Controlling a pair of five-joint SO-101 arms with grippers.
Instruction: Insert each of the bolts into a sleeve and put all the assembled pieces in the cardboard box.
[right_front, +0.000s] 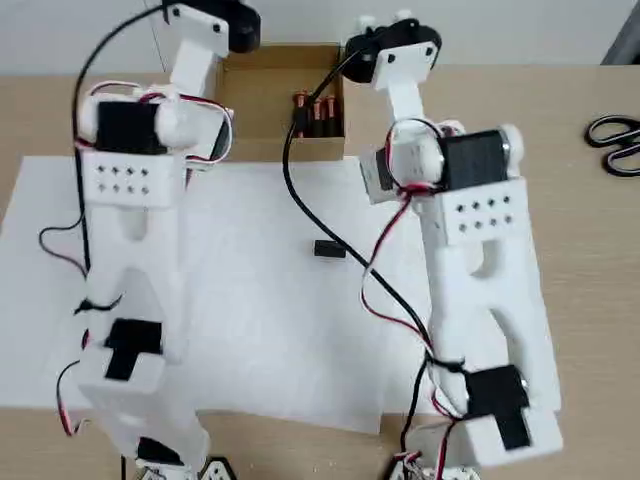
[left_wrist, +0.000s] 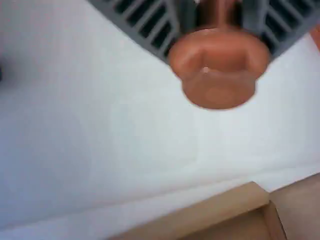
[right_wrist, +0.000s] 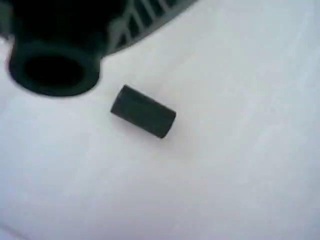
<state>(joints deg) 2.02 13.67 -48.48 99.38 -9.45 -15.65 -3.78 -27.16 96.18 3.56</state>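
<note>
You've got several assembled pieces (right_front: 315, 112) in the cardboard box (right_front: 262, 100). Your left gripper (left_wrist: 216, 12) clamps a bolt (left_wrist: 217, 70), right gripper (right_wrist: 75, 25) a sleeve (right_wrist: 50, 70); a loose sleeve (right_wrist: 143, 111) lies mid-table.

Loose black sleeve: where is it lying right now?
In the high view the loose sleeve lies on its side on the white sheet, between the two arms and apart from the cardboard box.
</note>
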